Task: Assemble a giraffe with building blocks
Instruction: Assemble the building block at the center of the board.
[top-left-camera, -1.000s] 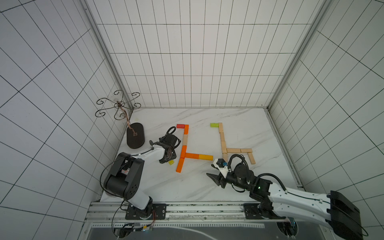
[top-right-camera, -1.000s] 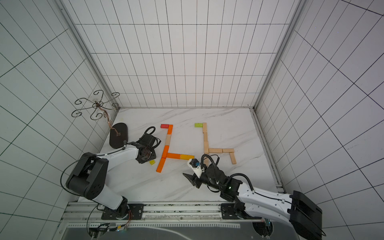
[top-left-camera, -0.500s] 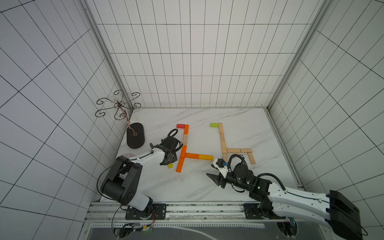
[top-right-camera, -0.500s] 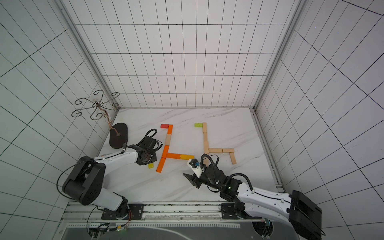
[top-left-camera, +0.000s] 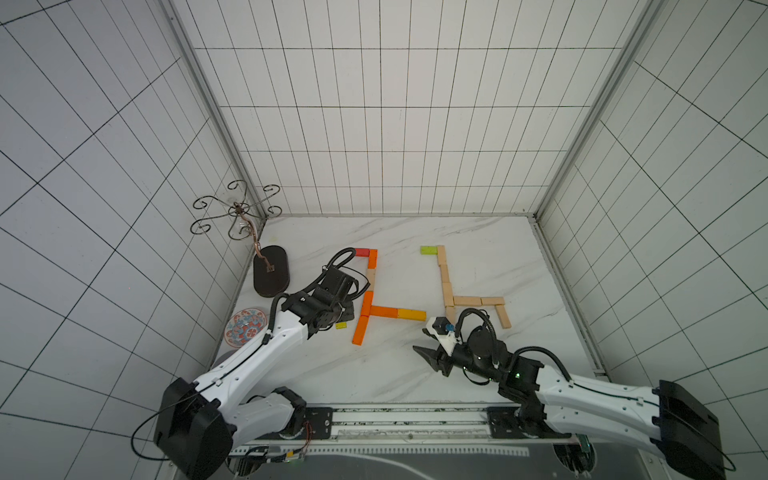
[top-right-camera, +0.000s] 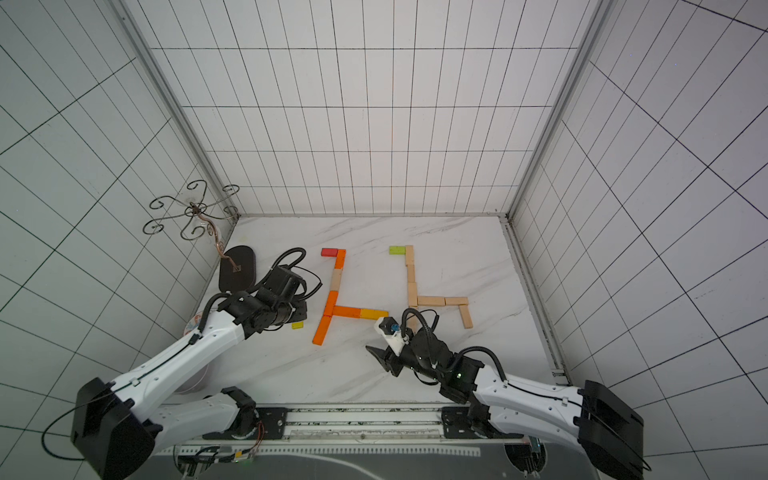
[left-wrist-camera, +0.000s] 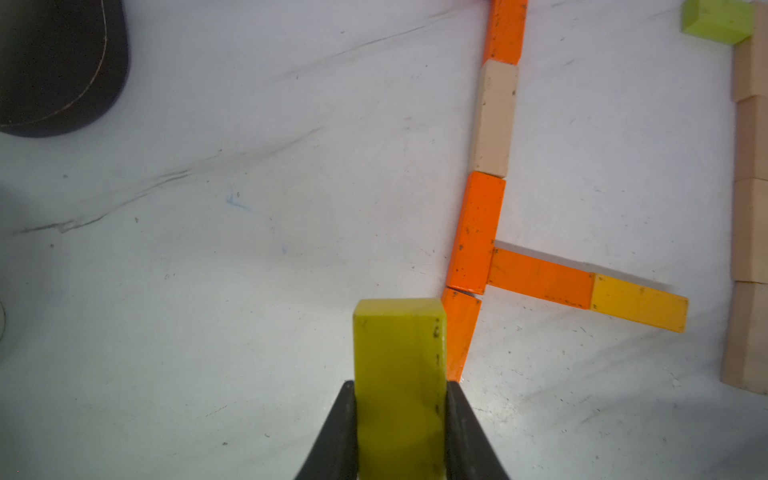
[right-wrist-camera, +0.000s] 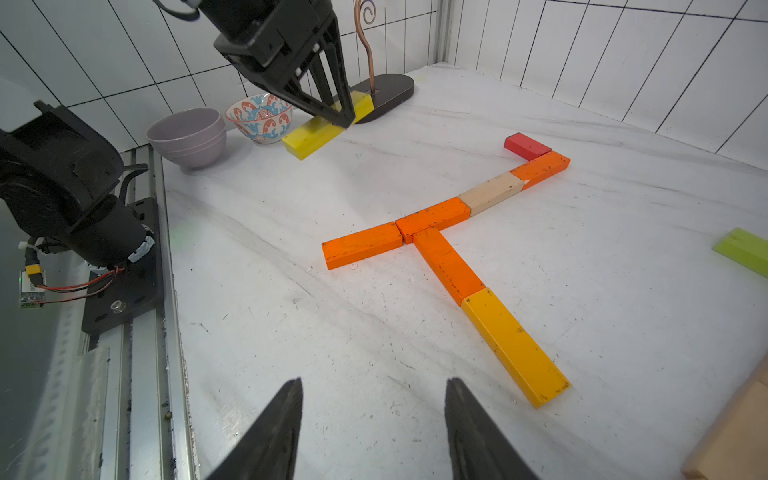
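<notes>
You had the left gripper (left-wrist-camera: 401, 385) clenched on a flat yellow block (left-wrist-camera: 399, 345), its paint speckled dark, near the orange blocks (left-wrist-camera: 478, 232). Your right gripper (right-wrist-camera: 374, 388) stood spread, empty.

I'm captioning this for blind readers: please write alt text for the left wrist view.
The left gripper is shut on a yellow-green block over the table. Beyond it lies a flat figure of orange blocks, one pale wood block and one yellow block; a dark oval base sits apart.
</notes>
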